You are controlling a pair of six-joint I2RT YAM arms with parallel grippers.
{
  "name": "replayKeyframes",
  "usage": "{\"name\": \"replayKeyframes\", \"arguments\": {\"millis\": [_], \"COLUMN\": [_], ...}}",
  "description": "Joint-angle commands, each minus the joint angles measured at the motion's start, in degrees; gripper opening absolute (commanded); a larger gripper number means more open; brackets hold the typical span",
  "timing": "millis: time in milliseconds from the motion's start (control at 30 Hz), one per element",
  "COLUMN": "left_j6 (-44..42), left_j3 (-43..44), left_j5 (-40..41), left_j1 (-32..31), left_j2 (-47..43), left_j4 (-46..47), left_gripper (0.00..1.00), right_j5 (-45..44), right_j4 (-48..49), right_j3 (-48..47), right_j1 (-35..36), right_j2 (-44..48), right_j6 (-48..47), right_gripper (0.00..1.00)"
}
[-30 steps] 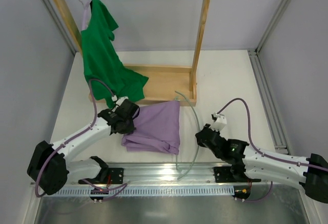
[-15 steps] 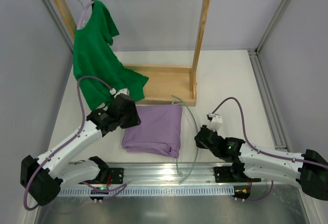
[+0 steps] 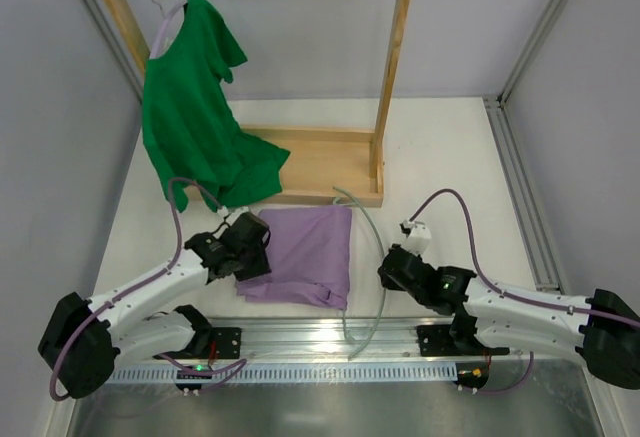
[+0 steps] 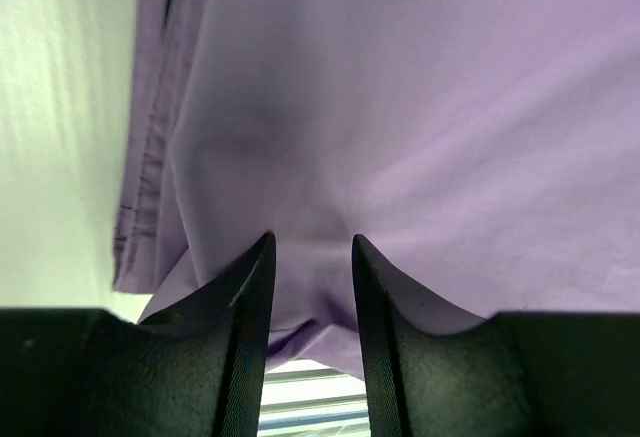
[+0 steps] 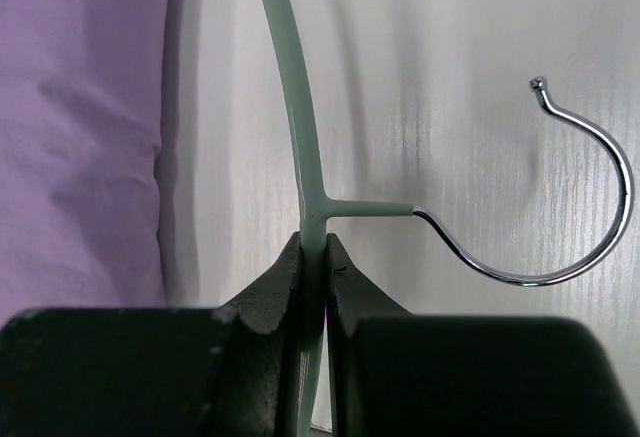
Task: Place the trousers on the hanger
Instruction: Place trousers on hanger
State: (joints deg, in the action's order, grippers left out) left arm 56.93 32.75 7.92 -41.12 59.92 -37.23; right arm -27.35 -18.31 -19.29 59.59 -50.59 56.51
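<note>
On the white counter (image 3: 450,157) lies one pair of folded lilac fabric trousers (image 3: 300,252), left fingers (image 4: 250,297) parted over it. Just beside, right fingers (image 5: 275,297) clamp one thin pale-green plastic hanger (image 5: 290,87) near its hook.

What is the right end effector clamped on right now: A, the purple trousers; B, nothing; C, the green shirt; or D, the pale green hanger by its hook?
D: the right wrist view shows the right end effector shut on the hanger, pinching its thin green bar.
</note>
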Motion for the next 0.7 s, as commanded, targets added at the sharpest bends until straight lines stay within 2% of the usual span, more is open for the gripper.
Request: {"name": "replayKeyframes", "arguments": {"millis": [0,100,133,167,233,367,400,533,667], "left_j6": [-3.7,-7.7,-8.6,-8.5,-6.8,-2.3,-0.8,2.4,2.5], "left_j3": [9.3,15.4,15.8,15.6,13.8,8.5,3.9,-6.0,-6.3], "left_j5": [8.8,4.4,-4.2,-8.1,-18.6,-25.0,-26.4,-24.8,-13.1], "left_j1": [0.3,-0.1,-0.2,-0.6,-3.1,-8.9,-9.9,-12.4,-12.4], "left_j2": [0.2,0.8,1.0,1.3,1.7,3.0,3.4,4.8,5.5], "left_j4": [-6.4,-4.7,-2.8,2.8,8.3,17.1,21.5,24.6,15.7], "left_gripper": [0.38,0.40,0.40,0.40,0.40,0.39,0.39,0.35,0.33], "right_j5": [1.8,2.2,2.3,2.5,2.5,2.5,2.3,1.8,1.8], "right_j4": [0.6,1.3,1.3,1.4,1.4,1.6,1.5,1.0,0.0], "right_j3": [-2.7,-2.9,-3.0,-3.4,-3.7,-3.3,-3.1,-2.5,-3.3], "right_j1": [0.1,0.1,0.0,0.1,0.1,0.1,0.1,0.1,0.0], "right_j2": [-0.3,-0.6,-1.2,-1.4,-2.3,-2.6,-2.4,-1.8,-1.6], "right_j6": [-1.9,-1.8,-1.9,-2.0,-2.1,-1.7,-1.6,-1.6,-1.7], "right_gripper": [0.04,0.04,0.04,0.04,0.04,0.04,0.04,0.04,0.04]}}
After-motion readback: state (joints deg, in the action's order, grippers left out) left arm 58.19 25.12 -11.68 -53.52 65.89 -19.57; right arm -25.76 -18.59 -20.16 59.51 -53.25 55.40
